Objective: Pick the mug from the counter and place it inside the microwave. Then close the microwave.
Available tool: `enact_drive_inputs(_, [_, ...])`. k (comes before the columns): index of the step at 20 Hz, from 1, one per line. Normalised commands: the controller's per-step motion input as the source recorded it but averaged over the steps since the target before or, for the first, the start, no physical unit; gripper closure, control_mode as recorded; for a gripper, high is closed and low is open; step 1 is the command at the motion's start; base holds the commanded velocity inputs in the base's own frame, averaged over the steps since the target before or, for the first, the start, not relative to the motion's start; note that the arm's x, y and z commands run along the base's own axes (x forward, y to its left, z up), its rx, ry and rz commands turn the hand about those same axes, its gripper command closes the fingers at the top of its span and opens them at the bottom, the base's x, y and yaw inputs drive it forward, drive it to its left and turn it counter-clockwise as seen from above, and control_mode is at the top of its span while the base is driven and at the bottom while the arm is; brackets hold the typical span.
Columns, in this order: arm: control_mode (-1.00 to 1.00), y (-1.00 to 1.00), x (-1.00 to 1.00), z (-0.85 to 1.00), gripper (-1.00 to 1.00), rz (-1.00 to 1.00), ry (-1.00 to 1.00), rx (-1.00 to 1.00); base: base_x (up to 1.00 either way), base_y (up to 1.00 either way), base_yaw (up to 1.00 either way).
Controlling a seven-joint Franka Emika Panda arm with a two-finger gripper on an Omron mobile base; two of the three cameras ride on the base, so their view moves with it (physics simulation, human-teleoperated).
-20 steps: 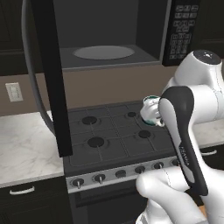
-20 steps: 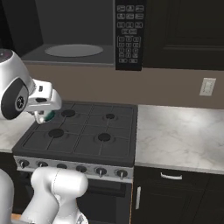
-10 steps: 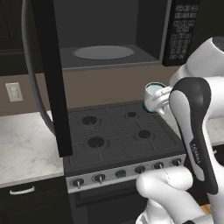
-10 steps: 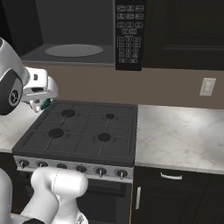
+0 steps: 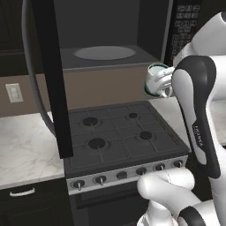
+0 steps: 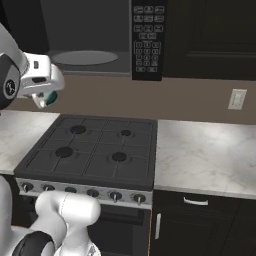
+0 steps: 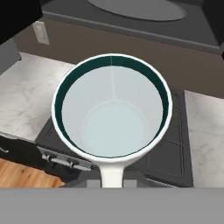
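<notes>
White mug (image 5: 157, 80) upright, mouth up, handle toward closed end effector (image 7: 113, 181) gripping it, above stovetop (image 5: 117, 139).

Glossy white glaze on the mug (image 7: 111, 127), smooth teal band inside its rim. Counter (image 6: 210, 155) looks like polished grey-veined marble. Stovetop (image 5: 119, 139) reads matt black, knob strip brushed metal. Microwave (image 5: 106, 48) cavity dull dark grey, turntable (image 5: 104, 53) smooth pale grey.

A glossy white arm (image 5: 201, 101) with rounded links, dark joint bands, small lettering.
</notes>
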Motion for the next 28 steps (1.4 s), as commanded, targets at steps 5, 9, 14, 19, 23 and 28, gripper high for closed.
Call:
enact_drive_inputs(5, [-1.0, 0.0, 0.67, 0.01, 1.0, -0.07, -0.12, 0.0, 0.0, 0.0, 0.0])
enact_drive_inputs(9, [-1.0, 0.0, 0.71, 0.04, 1.0, -0.06, -0.14, 0.0, 0.0, 0.0, 0.0])
enact_drive_inputs(14, [-1.0, 0.0, 0.28, 0.1, 1.0, 0.0, -0.1, 0.08, 0.0, 0.0, 0.0])
enact_drive_inputs(19, [-1.0, 0.0, 0.0, 0.29, 1.0, 0.03, -0.02, 0.12, 0.0, 0.0, 0.0])
enact_drive_inputs(23, [-1.0, 0.0, -0.01, 0.42, 1.0, 0.06, 0.0, 0.1, 0.0, 0.0, 0.0])
enact_drive_inputs(28, [-1.0, 0.0, 0.0, 0.35, 1.0, 0.03, 0.0, 0.01, 0.0, 0.0, 0.0])
